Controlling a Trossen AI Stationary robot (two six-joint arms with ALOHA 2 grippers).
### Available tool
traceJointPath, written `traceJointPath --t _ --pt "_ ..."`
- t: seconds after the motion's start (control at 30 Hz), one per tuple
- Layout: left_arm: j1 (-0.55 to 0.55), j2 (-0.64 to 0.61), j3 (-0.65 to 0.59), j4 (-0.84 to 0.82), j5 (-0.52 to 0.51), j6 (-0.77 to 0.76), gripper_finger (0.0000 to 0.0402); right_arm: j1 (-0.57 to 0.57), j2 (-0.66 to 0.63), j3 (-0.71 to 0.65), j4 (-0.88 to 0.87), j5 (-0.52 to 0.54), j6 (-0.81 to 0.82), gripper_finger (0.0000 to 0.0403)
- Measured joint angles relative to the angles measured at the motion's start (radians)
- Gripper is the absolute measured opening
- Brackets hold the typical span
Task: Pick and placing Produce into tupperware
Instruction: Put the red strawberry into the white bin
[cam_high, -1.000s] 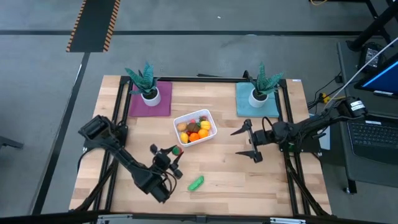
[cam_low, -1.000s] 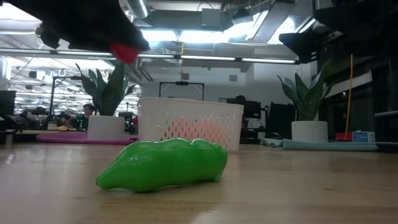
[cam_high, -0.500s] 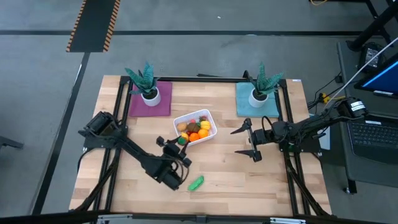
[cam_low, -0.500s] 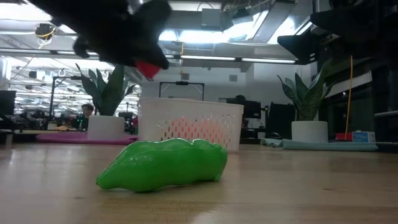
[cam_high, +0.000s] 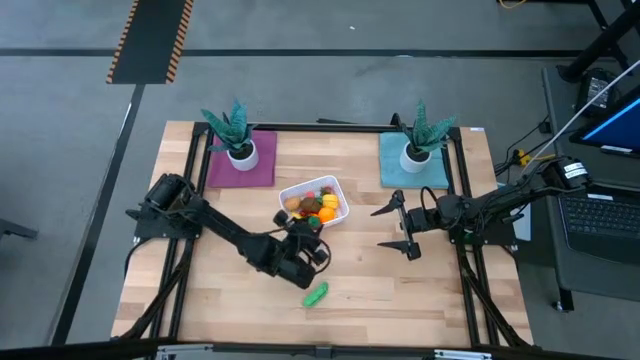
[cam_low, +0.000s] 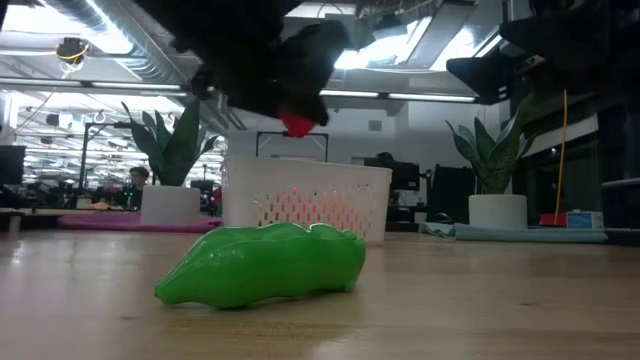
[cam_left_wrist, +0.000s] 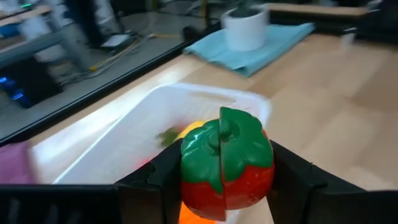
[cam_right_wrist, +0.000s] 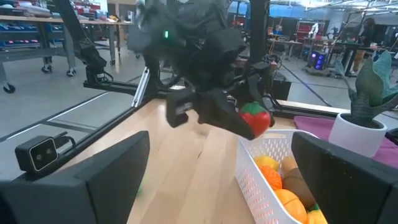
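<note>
Holding a red toy tomato (cam_left_wrist: 225, 167) with a green cap, the left claw (cam_high: 313, 244) has its fingers closed against the tomato's two sides. In the high view this claw hangs at the near edge of the white tub (cam_high: 338, 187); the low view shows the tomato (cam_low: 297, 124) raised above the tub's rim, clear of the desk (cam_high: 400, 290). The tomato's green cap faces the left wrist camera.

Tub: white, squarish, perforated walls, sitting mid-desk between the two mats and turned slightly askew to the desk's edges. Contents: several small pieces, orange, yellow, brown and tan, heaped together (cam_high: 312, 206).

Green piece (cam_high: 316, 294): elongated, pod-like, lying flat on the bare wood near the front edge of the desk, apart from the tub. Its long axis runs diagonally in the high view, one end toward the tub, the other toward the desk's front left. In the low view it lies nearly side-on (cam_low: 262, 265).

Right claw (cam_high: 392, 227): hovering over the desk to the right of the tub, fingers spread wide, nothing between them.

Two spiky potted plants: one on a purple mat (cam_high: 243, 158), one on a teal mat (cam_high: 412, 160), at the far side of the desk.
</note>
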Motion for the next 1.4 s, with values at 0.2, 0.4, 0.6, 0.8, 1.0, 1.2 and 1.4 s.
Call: traceJointPath --t 0.2,0.4,0.6,0.8,1.0,1.2,1.4 --pt "0.043 0.0 0.0 0.295 0.079 0.331 0.0165 0.0 0.0 0.0 -0.021 0.0 0.005 0.0391" --pt "0.099 0.0 0.0 0.376 0.197 0.441 0.0165 0.001 0.0 0.0 -0.028 -0.042 0.008 0.0391" --pt "0.148 -0.006 -0.001 0.459 0.301 0.537 0.0165 0.002 0.0 0.0 -0.053 -0.044 0.029 0.0391" --pt "0.226 -0.011 0.0 0.652 0.501 0.694 0.0165 0.002 0.0 0.0 -0.053 -0.033 0.008 0.0391" --pt "0.271 -0.011 -0.007 0.653 0.553 0.717 0.0165 0.001 0.0 0.0 -0.082 0.048 0.009 0.0391" --pt "0.3 -0.1 -0.177 0.786 0.561 0.694 0.0165 0.001 0.0 0.0 -0.102 0.149 0.023 0.0391" --pt "0.286 -0.259 -0.437 1.025 0.598 0.674 0.0165 0.0 0.0 0.0 -0.102 0.154 0.002 0.0391"
